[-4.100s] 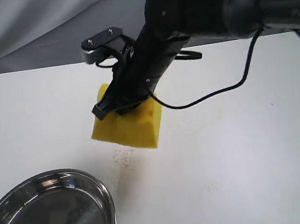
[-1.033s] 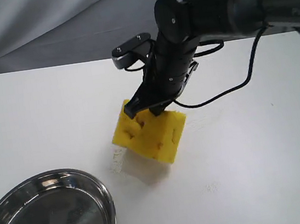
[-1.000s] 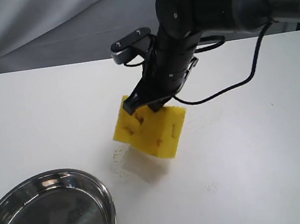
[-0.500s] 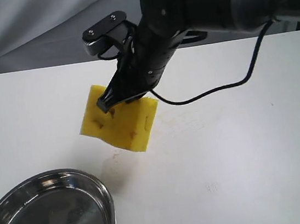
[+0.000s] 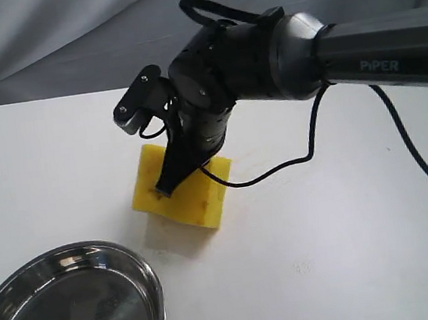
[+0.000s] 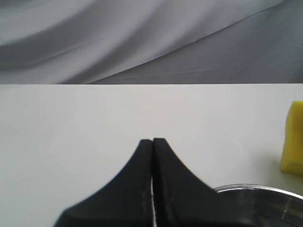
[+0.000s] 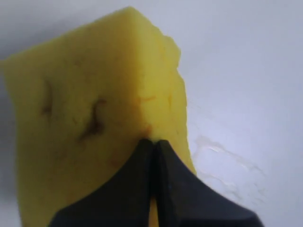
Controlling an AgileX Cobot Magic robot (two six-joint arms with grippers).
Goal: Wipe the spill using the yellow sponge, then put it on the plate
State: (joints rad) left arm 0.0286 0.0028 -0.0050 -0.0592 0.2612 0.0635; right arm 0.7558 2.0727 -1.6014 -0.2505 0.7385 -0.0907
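Observation:
The yellow sponge (image 5: 189, 195) rests on the white table just beyond the plate (image 5: 148, 283), with faint brown marks on its face (image 7: 90, 118). My right gripper (image 5: 167, 187) comes down on it from above, its fingers shut on a pinch of the foam (image 7: 154, 141). No amber spill shows; only thin wet traces (image 7: 222, 156) lie on the table beside the sponge. My left gripper (image 6: 152, 140) is shut and empty, well above the table, with the sponge (image 6: 293, 137) off to one side.
The shiny steel plate fills the front left corner of the exterior view and is empty. A black cable (image 5: 307, 144) hangs from the right arm over the table. Grey cloth (image 5: 64, 38) hangs behind the far edge.
Half a second ago the sponge hung in the air, tilted, in the right gripper. It has come down onto the table, and the right wrist has turned. The earlier speckled stain no longer shows.

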